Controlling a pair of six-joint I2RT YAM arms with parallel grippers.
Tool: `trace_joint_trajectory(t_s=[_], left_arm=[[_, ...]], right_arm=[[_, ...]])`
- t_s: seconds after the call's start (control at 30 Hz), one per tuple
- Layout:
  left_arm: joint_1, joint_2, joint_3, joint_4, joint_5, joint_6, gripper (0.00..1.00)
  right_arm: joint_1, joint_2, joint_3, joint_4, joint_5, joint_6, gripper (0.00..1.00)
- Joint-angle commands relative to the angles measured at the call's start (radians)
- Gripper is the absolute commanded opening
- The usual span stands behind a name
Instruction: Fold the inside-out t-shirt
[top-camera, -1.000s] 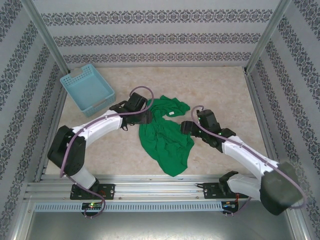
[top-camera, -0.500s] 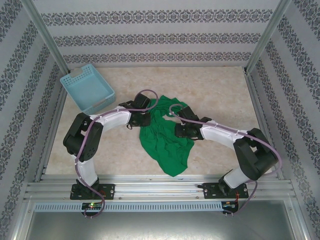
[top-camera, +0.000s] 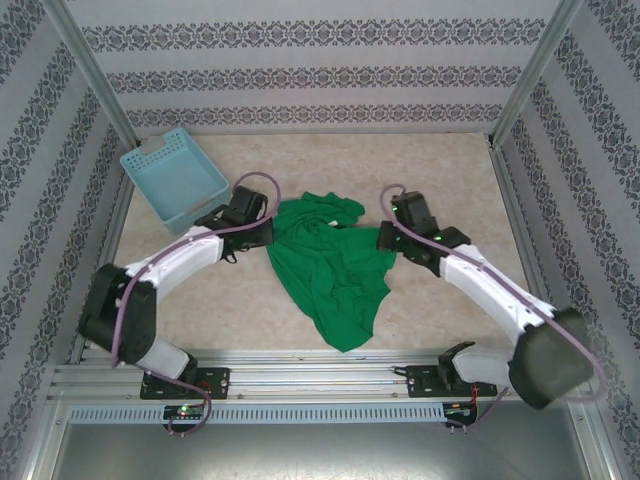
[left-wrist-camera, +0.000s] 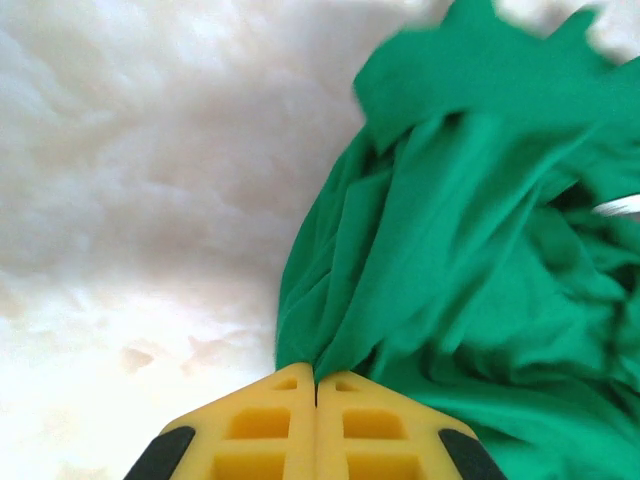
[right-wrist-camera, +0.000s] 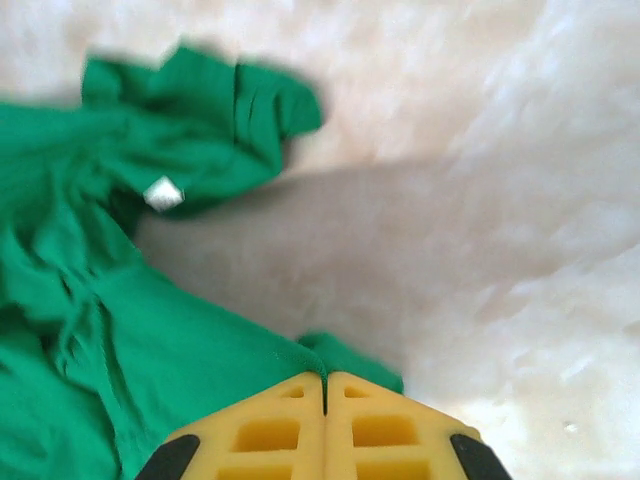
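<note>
Overhead camera: I see the bright green t-shirt (top-camera: 335, 275) lying rumpled in the middle of the pale marbled table (top-camera: 450, 170), between my two arms. The left gripper (top-camera: 268, 236) meets the cloth at its left edge and the right gripper (top-camera: 386, 240) at its right edge, both toward the far half of the garment. The near half narrows toward the rail by the arm bases. A light blue lattice basket (top-camera: 150, 158) sits at the far left corner, well apart from the shirt.

Left wrist camera: the left gripper (left-wrist-camera: 316, 385) has its yellow fingers (left-wrist-camera: 260, 425) pressed together, pinching a gather of the t-shirt (left-wrist-camera: 470, 250). Folds fan away from the pinch across the table (left-wrist-camera: 130, 200). A sliver of the white tag (left-wrist-camera: 620, 206) shows at the right edge.

Right wrist camera: the right gripper (right-wrist-camera: 325, 382) is likewise clenched, its tips nipping the hem of the t-shirt (right-wrist-camera: 130, 330). The tag (right-wrist-camera: 162, 193) lies on the far bunched cloth, too blurred for me to read any lettering. The bare table (right-wrist-camera: 450, 200) stretches to the right.
</note>
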Motion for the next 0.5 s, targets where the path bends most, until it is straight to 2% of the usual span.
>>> trace_joint_trajectory(t_s=[0.0,0.13,0.27,0.43,0.47], left_arm=[[0.016,-0.118,-0.024,0.074,-0.083,0.045,0.00],[0.019,-0.193,-0.036,0.102,-0.101,0.072,0.00],[0.019,-0.155,0.013,0.026,-0.150,0.069,0.00],[0.019,-0.048,0.199,-0.184,-0.381,0.155,0.00],[0.021,-0.041,0.229,-0.198,-0.388,0.162,0.00]], right_arm=[[-0.053,-0.077,0.037,-0.020,-0.063,-0.021,0.00],[-0.073,-0.118,0.110,-0.057,-0.102,-0.027,0.00],[-0.074,-0.151,0.146,-0.066,-0.059,-0.017,0.00],[-0.115,-0.225,0.160,-0.115,0.094,-0.006,0.00],[-0.130,-0.245,0.162,-0.121,0.099,-0.007,0.00]])
